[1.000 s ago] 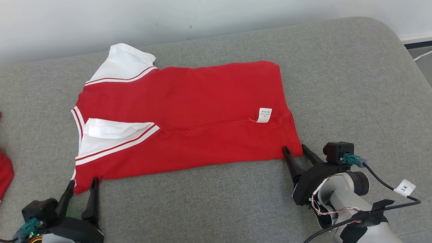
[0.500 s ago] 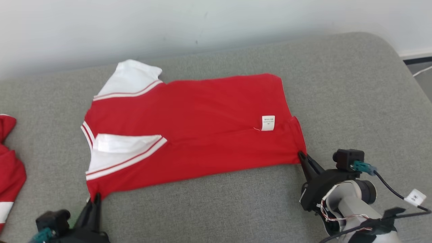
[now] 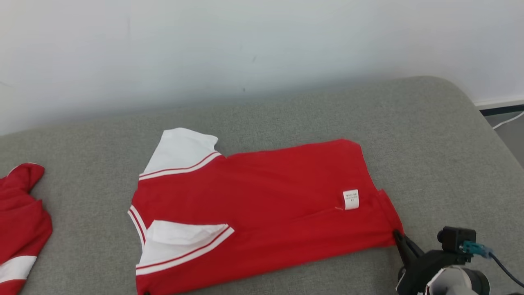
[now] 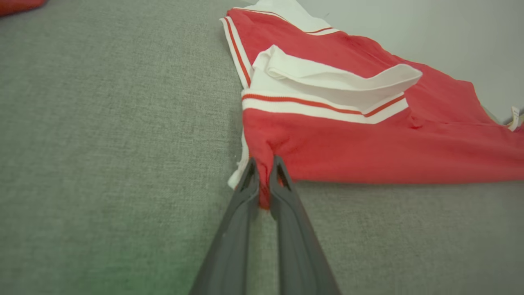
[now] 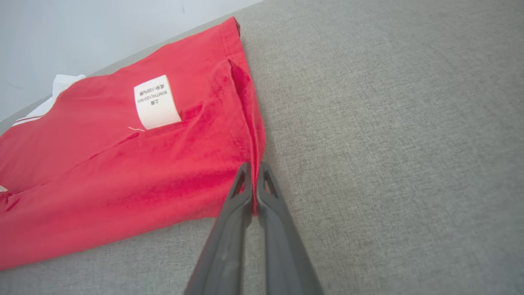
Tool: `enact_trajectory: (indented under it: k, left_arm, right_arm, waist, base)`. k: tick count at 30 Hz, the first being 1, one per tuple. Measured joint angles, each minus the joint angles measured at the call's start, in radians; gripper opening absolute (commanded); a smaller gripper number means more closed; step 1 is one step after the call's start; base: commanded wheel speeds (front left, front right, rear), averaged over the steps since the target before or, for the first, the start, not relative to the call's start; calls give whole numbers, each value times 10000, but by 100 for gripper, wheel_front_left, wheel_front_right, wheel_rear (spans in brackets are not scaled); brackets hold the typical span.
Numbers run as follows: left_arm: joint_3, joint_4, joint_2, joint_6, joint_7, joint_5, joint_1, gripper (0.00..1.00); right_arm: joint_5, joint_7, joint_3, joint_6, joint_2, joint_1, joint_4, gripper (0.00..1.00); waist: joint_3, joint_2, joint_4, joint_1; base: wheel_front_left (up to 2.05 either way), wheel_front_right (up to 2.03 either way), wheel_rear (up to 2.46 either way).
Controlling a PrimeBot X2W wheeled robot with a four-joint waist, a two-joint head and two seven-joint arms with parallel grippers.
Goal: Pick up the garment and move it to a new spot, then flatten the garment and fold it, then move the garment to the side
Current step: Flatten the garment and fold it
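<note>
Across the grey cushion (image 3: 286, 110), in the head view, the red garment (image 3: 266, 196) lies flat with its long axis running side to side, its white-trimmed end toward my left and its hem toward my right. My right gripper (image 3: 398, 237) sits at the near hem corner, fingers closed together on it. Most of the cloth lies to the left of that hand, reaching from the near edge toward the wall (image 3: 262, 49), so I judge the fold must carry the near edge forward and over. A white label (image 3: 351, 199) lies on top near the hem. A second red garment (image 3: 20, 213) lies well apart at the far left, out of the path as I judge it.

Through the left wrist view, my left gripper (image 4: 264, 166) is pinched nearly shut on the garment's near corner at the trimmed end, with a tongue of red cloth between the fingers. A folded white sleeve (image 4: 335, 78) lies just beyond, its upper flap loose; it may flop when the edge rises.

Through the right wrist view, my right fingers meet on the hem corner, red showing between them, and the hem runs straight away from the tips. Bare cushion lies beside them. Each hand holds its own end of the near edge, so I judge both should lift together.
</note>
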Motion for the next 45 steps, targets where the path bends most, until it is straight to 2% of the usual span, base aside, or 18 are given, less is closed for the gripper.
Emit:
enact_trajectory:
  k: [6, 14, 15, 16, 17, 18, 24, 32, 36, 45]
  left_arm:
    - [-35, -476, -111, 171, 2, -115, 679, 0]
    - [35, -523, -77, 180, 2, -249, 1008, 0]
    - [35, -527, -81, 196, 2, -288, 1047, 2]
    - [36, -533, -90, 238, 2, -297, 1069, 59]
    - [36, -571, -102, 274, 2, -303, 1095, 82]
    - [38, -604, -111, 307, 2, -303, 1106, 100]
    - [351, -1124, -121, 307, 2, -261, 1100, 100]
    - [988, -3189, -334, 497, 2, 456, 1341, 100]
    - [1233, -3985, -414, 631, 2, 1037, 1502, 100]
    - [1737, -4669, -474, 1022, 2, 1561, 1616, 100]
  right_arm:
    - [-113, 679, -577, -2, -81, 969, -780, 0]
    - [-497, 1530, -1327, 0, 50, 1868, -1501, 0]
    - [-640, 1657, -1603, 2, 115, 2057, -1693, 10]
    - [-775, 1707, -1739, 2, 144, 2114, -1751, 73]
    - [-936, 1722, -1866, 2, 180, 2180, -1847, 100]
    - [-1039, 1758, -2000, 2, 234, 2247, -1939, 100]
    - [-1783, 1567, -2928, 0, 579, 2444, -2543, 100]
    - [-2550, 1007, -3613, 0, 1164, 2641, -3668, 100]
    - [-2966, 476, -3728, 0, 1406, 2646, -4042, 100]
    - [-3762, -625, -3626, 0, 1739, 2661, -4483, 100]
  waist:
    - [-260, 0, 94, 0]
    - [-351, 0, 188, 0]
    - [-357, 0, 202, 0]
    - [-354, 0, 207, 0]
    - [-352, 0, 213, 0]
    - [-347, 0, 218, 0]
    - [-313, 0, 272, 0]
    - [-314, 1, 413, 1]
    - [-331, 1, 487, 1]
    - [-368, 1, 700, 1]
  base:
    - [0, 0, 0]
    - [0, 0, 0]
    - [0, 0, 0]
    - [0, 0, 0]
    - [0, 0, 0]
    - [0, 0, 0]
    - [0, 0, 0]
    - [0, 0, 0]
    - [0, 0, 0]
    - [0, 0, 0]
